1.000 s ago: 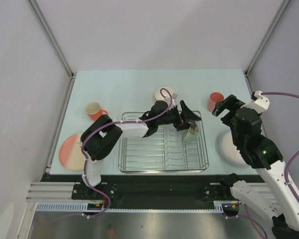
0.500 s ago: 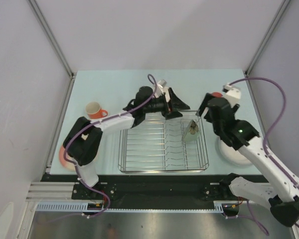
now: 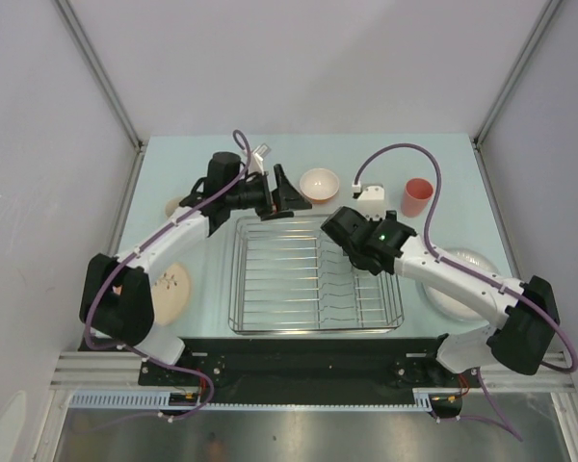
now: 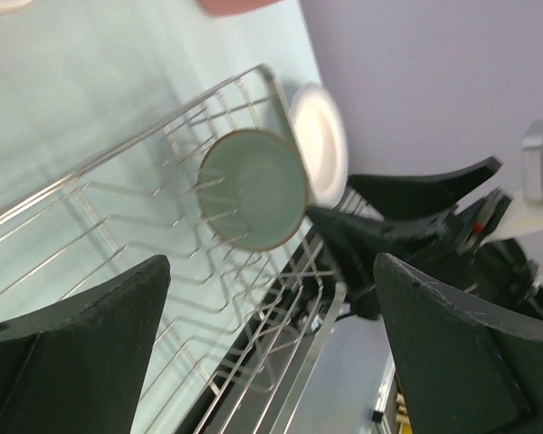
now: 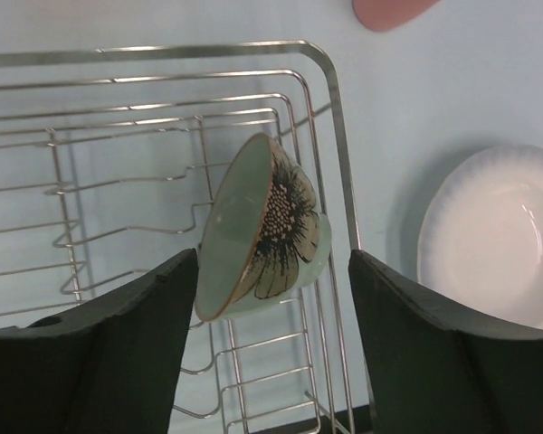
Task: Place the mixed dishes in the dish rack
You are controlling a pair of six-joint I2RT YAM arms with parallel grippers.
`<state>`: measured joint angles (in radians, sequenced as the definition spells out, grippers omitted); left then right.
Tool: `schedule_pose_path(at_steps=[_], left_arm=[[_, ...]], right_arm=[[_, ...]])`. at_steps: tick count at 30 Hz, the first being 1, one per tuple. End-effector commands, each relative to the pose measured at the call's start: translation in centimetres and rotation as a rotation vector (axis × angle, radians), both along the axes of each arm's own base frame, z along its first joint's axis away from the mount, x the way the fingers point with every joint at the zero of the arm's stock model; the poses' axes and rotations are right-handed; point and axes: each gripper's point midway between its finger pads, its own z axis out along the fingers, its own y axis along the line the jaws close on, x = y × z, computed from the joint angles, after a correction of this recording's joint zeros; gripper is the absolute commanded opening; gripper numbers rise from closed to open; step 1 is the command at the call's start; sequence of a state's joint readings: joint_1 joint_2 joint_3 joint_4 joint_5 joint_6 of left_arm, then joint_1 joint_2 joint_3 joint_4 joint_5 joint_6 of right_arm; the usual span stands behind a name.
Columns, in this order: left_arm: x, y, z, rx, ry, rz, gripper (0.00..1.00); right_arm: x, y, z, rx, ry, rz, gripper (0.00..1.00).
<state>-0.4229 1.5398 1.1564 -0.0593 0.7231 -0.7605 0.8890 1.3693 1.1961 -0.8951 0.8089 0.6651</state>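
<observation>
Grey-green bowl [image 5: 253, 226], flower print, tilted in dish rack [image 3: 279, 279].

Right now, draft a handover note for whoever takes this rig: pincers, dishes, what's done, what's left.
Left pincer: open, empty, by the dish rack's far edge.
Right pincer: open, empty, above the grey-green bowl.
Done: that bowl stands on edge in the rack's right end.
Left to load, all on the table: orange bowl, salmon-pink cup, white plate, salmon-pink plate, orange mug partly hidden by the left arm.
</observation>
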Motion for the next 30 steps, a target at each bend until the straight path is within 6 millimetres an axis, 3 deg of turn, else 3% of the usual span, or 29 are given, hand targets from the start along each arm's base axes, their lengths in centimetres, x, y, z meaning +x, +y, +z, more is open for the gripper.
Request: schedule_pose_path(at_steps=[1,5,11,17,26,30], left_arm=[[-1.1,2.7,-2.2,0.082,0.007,-0.025,1.00],[-1.1,3.6,-1.4,0.130,-0.072,-0.015,1.00],[-1.7,4.4,-2.5,0.209,-0.060,-0.039,1.00],[-2.0,4.9,-2.7,0.230,-0.105,-0.038,1.00],[-2.1,5.4,-3.6,0.267,-0.109,-0.045,1.00],[-2.1,5.5,-3.7,0.279,-0.122,-0.043,1.00]], right_arm=[[0.0,-0.7,0.7,-0.027,-0.013,-0.074,0.68],[-0.4,-0.2,-0.3,-0.100,0.018,-0.088,0.66],[-0.4,0.2,-2.1,-0.133,0.046,-0.102,0.66],[-0.6,-0.7,-3.5,-0.205,0.061,-0.117,0.65],[-0.6,-1.5,-6.2,-0.311,0.083,-0.143,0.49],[-0.3,-1.4,-6.1,-0.322,0.075,-0.144,0.36]])
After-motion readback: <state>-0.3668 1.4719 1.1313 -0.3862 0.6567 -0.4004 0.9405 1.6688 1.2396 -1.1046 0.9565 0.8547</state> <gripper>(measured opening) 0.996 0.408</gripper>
